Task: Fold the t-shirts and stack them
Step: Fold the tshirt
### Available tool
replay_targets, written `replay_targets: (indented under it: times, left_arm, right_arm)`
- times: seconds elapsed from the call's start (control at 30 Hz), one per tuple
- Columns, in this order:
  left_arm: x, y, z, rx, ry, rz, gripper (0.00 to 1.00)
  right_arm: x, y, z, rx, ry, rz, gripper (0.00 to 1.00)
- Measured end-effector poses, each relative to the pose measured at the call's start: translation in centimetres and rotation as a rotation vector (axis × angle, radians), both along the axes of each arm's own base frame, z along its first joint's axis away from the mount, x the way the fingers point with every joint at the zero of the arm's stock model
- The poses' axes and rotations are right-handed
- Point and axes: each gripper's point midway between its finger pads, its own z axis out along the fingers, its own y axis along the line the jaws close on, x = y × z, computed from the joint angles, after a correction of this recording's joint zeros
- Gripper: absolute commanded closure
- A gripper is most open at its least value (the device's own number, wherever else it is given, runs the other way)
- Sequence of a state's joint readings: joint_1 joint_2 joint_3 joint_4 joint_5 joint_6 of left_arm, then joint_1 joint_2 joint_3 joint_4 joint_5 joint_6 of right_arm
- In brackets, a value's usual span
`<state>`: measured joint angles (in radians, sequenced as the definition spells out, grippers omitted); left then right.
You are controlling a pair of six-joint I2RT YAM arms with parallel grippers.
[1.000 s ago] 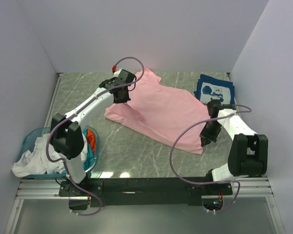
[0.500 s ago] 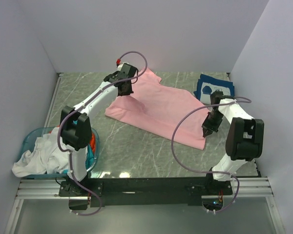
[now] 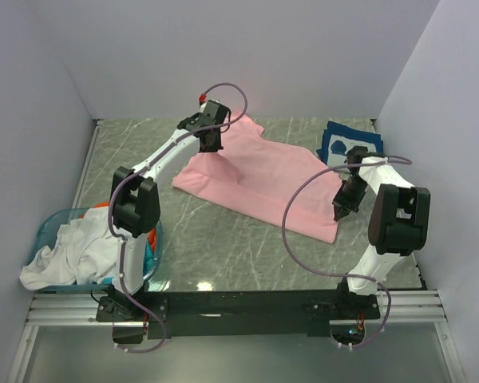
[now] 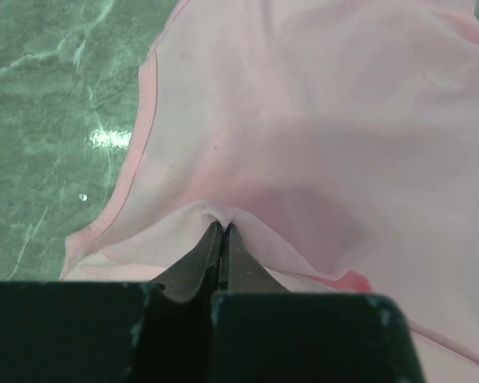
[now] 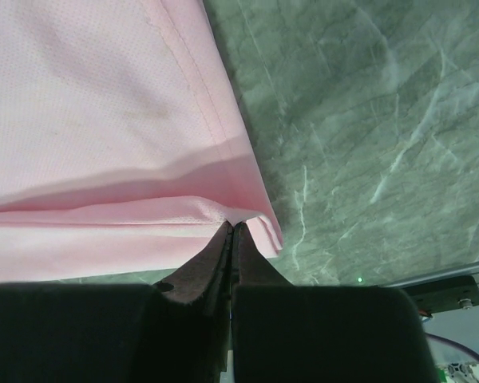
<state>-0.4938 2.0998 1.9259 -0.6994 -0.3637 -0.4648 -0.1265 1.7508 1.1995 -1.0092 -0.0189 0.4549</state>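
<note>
A light pink t-shirt [image 3: 259, 179] lies spread across the middle of the table, its near part doubled over. My left gripper [image 3: 211, 148] is shut on a pinch of the pink cloth [image 4: 223, 215] at the shirt's far left side. At the near right corner of the hem [image 5: 247, 211], my right gripper [image 3: 338, 215] is shut on the fabric. A folded navy t-shirt [image 3: 352, 146] with white print lies at the far right. White, teal and orange t-shirts [image 3: 72, 251] are heaped in the basket.
A translucent blue round basket [image 3: 49, 225] stands at the near left corner, with cloth hanging over its rim. White walls enclose the green marbled table [image 3: 223, 247] on three sides. The black rail with the arm bases runs along the near edge.
Both grippers have carried the pink shirt's edges toward the far side: the left one up and right, the right one back toward the navy shirt. The shirt has shifted that way.
</note>
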Motion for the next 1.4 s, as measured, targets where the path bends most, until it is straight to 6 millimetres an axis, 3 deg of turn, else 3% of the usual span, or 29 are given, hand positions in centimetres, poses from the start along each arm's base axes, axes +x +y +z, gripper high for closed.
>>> replay_targets:
  times: [0.43,0.8,0.87,0.93,0.97,1.0,1.1,1.23,1.4]
  left_arm:
    - [1.2,0.8,-0.3,-0.006,-0.004,0.014,1.0]
    - [2.4,0.1,-2.9,-0.007,0.035,0.004,0.98]
    - [2.7,0.0,-3.1,-0.016,0.036,-0.004,0.9]
    - [3.0,-0.3,-3.1,-0.026,0.034,-0.021,0.71]
    - [3.1,-0.6,-3.0,-0.039,0.031,-0.03,0.64]
    - [3.3,-0.9,-2.9,-0.051,0.025,-0.044,0.49]
    - [4.0,-2.1,-2.3,-0.111,-0.006,-0.084,0.31]
    - [4.0,-3.3,-1.7,-0.179,-0.037,-0.122,0.22]
    - [1.9,-2.0,-0.6,-0.205,-0.035,-0.09,0.23]
  right_arm:
    - [1.4,-0.9,0.0,-0.013,-0.005,-0.004,1.0]
    - [2.3,-1.3,-0.7,-0.011,0.01,0.006,1.0]
    - [2.7,-1.4,-0.5,-0.012,-0.003,0.005,0.99]
    - [3.1,-1.5,-0.2,-0.014,-0.015,0.005,0.86]
    - [3.3,-1.5,0.0,-0.014,-0.021,0.004,0.72]
    - [3.5,-1.5,0.1,-0.015,-0.026,0.002,0.65]
    - [3.9,-1.6,0.4,-0.017,-0.04,0.01,0.53]
    - [4.2,-1.8,0.6,-0.019,-0.048,0.014,0.52]
    - [4.4,-1.5,1.5,-0.007,-0.08,0.03,0.52]
